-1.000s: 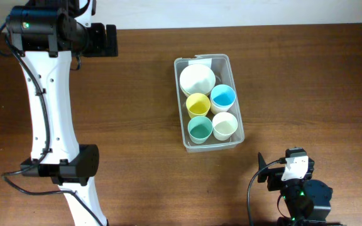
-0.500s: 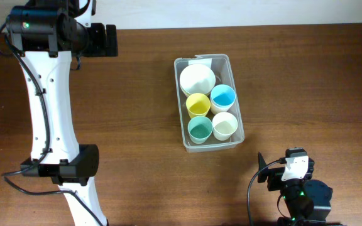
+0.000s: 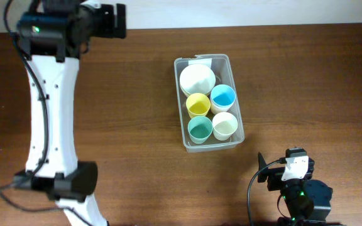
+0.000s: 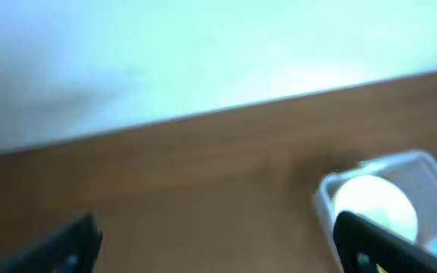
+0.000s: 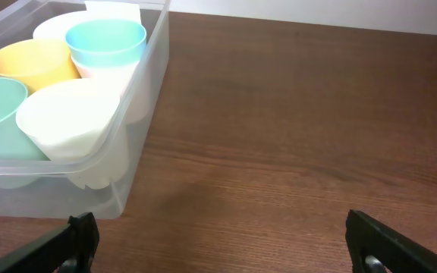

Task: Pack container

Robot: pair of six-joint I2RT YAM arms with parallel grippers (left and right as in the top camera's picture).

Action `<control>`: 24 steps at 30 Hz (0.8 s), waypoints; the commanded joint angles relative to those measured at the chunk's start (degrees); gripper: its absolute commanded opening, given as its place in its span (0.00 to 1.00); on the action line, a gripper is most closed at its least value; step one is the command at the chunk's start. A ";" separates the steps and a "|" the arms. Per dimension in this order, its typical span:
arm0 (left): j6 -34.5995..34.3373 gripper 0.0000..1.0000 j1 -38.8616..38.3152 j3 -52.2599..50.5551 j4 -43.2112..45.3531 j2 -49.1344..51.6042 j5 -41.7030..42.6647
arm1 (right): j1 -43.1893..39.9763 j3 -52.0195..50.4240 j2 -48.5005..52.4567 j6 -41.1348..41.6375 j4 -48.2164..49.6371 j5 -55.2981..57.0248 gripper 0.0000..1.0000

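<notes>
The clear container (image 3: pixel 179 100) stands at the table's middle. It holds a white bowl (image 3: pixel 197 79) and yellow (image 3: pixel 198 104), blue (image 3: pixel 222 96), green (image 3: pixel 200 129) and white (image 3: pixel 225 125) cups. My left gripper (image 3: pixel 115 21) is at the far left edge, well left of it, open and empty (image 4: pixel 218 246). Its blurred wrist view shows the container's end (image 4: pixel 400 163) with the white bowl (image 4: pixel 374 205) at the right. My right gripper (image 3: pixel 264 169) sits at the near edge, open and empty (image 5: pixel 226 250). The container (image 5: pixel 139 91) lies ahead to its left.
The brown wooden table (image 3: pixel 307 81) has bare wood to the left and right of the container. A white wall or surface (image 4: pixel 165 53) runs past the table's far edge. The left arm's white links (image 3: pixel 49 107) span the left side.
My left wrist has shifted up and right towards the table's far edge, still open. The right arm, the container and its contents have not moved.
</notes>
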 commanded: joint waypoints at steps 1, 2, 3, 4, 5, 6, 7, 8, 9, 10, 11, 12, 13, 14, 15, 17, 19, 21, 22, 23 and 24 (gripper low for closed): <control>9.79 1.00 -1.73 -11.61 4.74 -10.34 1.53 | 0.52 -0.42 -0.70 -0.35 0.17 -0.72 0.99; 10.67 1.00 -1.73 -15.50 6.38 -13.11 1.53 | 0.52 -0.42 -0.70 -0.35 0.20 -0.72 0.99; 10.82 1.00 -1.66 -20.02 8.39 -16.33 1.18 | 0.52 -0.42 -0.70 -0.35 0.17 -0.72 0.99; 10.93 1.00 -1.40 -24.04 10.23 -19.15 0.74 | 0.52 -0.42 -0.68 -0.35 0.17 -0.72 0.99; 10.95 1.00 -0.96 -28.74 12.35 -22.49 0.24 | 0.52 -0.42 -0.70 -0.35 0.20 -0.72 0.99; 10.95 1.00 -0.46 -32.83 14.23 -25.35 0.17 | 0.52 -0.42 -0.70 -0.35 0.17 -0.72 0.99; 10.95 1.00 0.22 -37.00 16.22 -28.24 0.24 | 0.52 -0.42 -0.70 -0.35 0.20 -0.72 0.99; 10.93 1.00 1.18 -42.58 18.64 -32.02 0.28 | 0.52 -0.42 -0.70 -0.35 0.17 -0.72 0.99; 10.93 1.00 1.79 -46.05 20.11 -34.40 0.28 | 0.52 -0.42 -0.70 -0.35 0.17 -0.72 0.99; 10.93 1.00 2.67 -51.01 22.27 -37.70 0.31 | 0.52 -0.42 -0.70 -0.35 0.20 -0.72 0.99; 10.93 1.00 3.50 -56.02 24.55 -40.98 0.48 | 0.52 -0.42 -0.70 -0.35 0.20 -0.72 0.99; 10.93 1.00 4.13 -60.13 26.49 -43.69 0.55 | 0.52 -0.42 -0.70 -0.35 0.17 -0.72 0.99; 10.93 1.00 4.59 -64.06 28.41 -46.18 0.72 | 0.52 -0.42 -0.70 -0.35 0.17 -0.72 0.99; 10.95 1.00 5.01 -68.46 30.45 -49.03 0.70 | 0.52 -0.42 -0.70 -0.35 0.20 -0.72 0.99; 10.93 1.00 5.22 -72.67 32.46 -51.74 0.70 | 0.52 -0.42 -0.70 -0.35 0.20 -0.72 0.99; 10.97 1.00 5.35 -79.60 35.74 -56.17 0.70 | 0.52 -0.42 -0.70 -0.35 0.17 -0.72 0.99; 10.95 1.00 5.35 -86.38 38.42 -60.70 0.70 | 0.52 -0.42 -0.70 -0.35 0.20 -0.72 0.99; 10.91 1.00 5.35 -92.17 40.59 -64.70 0.98 | 0.52 -0.42 -0.70 -0.35 0.17 -0.72 0.99; 10.93 1.00 5.33 -95.36 41.90 -66.95 1.46 | 0.52 -0.42 -0.70 -0.35 0.17 -0.72 0.99; 10.93 1.00 5.33 -98.51 43.25 -69.18 1.84 | 0.52 -0.42 -0.70 -0.35 0.20 -0.72 0.99; 10.93 1.00 5.33 -101.18 44.57 -71.08 1.99 | 0.52 -0.42 -0.70 -0.35 0.17 -0.72 0.99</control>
